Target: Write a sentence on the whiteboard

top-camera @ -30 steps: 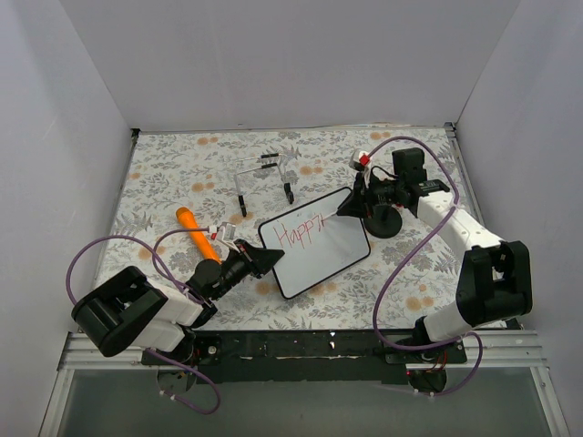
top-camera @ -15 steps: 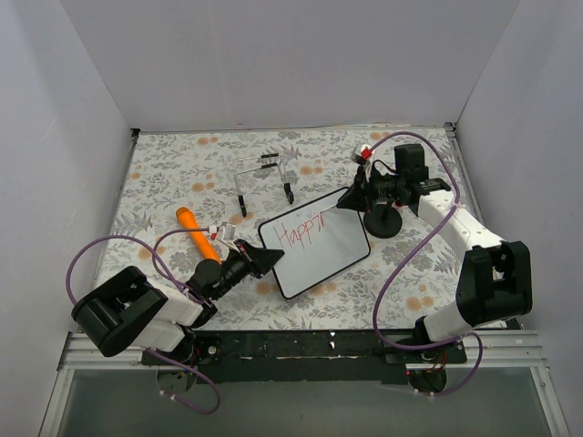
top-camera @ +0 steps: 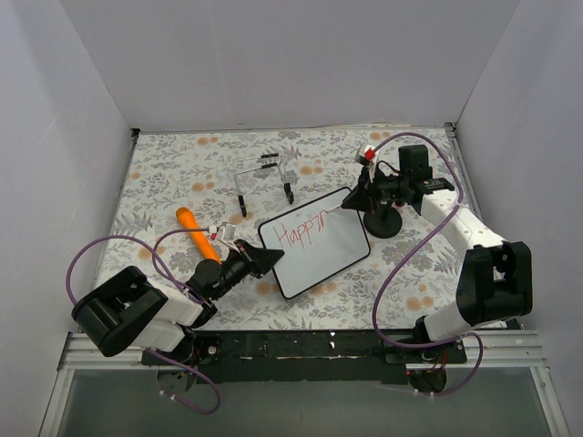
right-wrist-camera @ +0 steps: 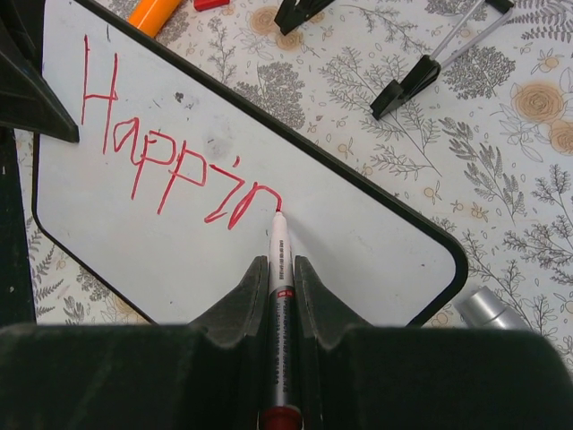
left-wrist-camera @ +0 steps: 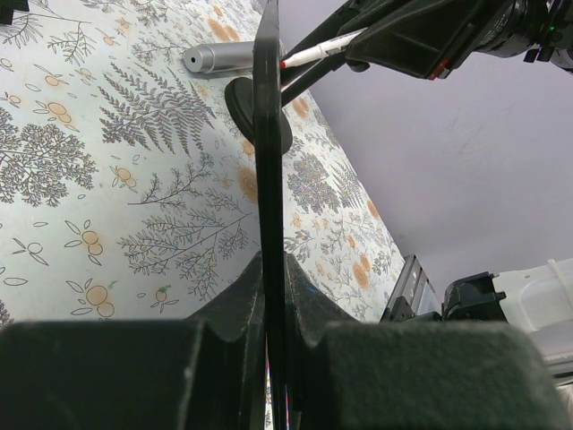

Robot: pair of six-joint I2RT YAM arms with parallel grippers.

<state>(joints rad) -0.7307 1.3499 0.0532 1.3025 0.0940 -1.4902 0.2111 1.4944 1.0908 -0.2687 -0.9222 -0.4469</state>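
The whiteboard (top-camera: 321,248) lies tilted on the floral table, and my left gripper (top-camera: 265,261) is shut on its left edge. In the left wrist view the board's black frame (left-wrist-camera: 267,134) runs edge-on between the fingers of that gripper (left-wrist-camera: 273,269). My right gripper (right-wrist-camera: 280,269) is shut on a red-inked marker (right-wrist-camera: 278,240) whose tip touches the board (right-wrist-camera: 376,242). The sentence (right-wrist-camera: 170,161) in red reads "Happin", with the tip at the end of the last letter. From above, the right gripper (top-camera: 350,204) hangs over the board's upper right corner, by the red writing (top-camera: 301,229).
A clear wire stand with black feet (top-camera: 264,178) stands behind the board. An orange marker-like object (top-camera: 197,232) lies to the left. A black round base (top-camera: 383,221) sits beside the board's right corner, and a silver cap (right-wrist-camera: 488,309) lies near it. White walls enclose the table.
The right gripper has shifted slightly right along the board, and a further red letter has appeared after "Happi". The left gripper and the board have stayed still.
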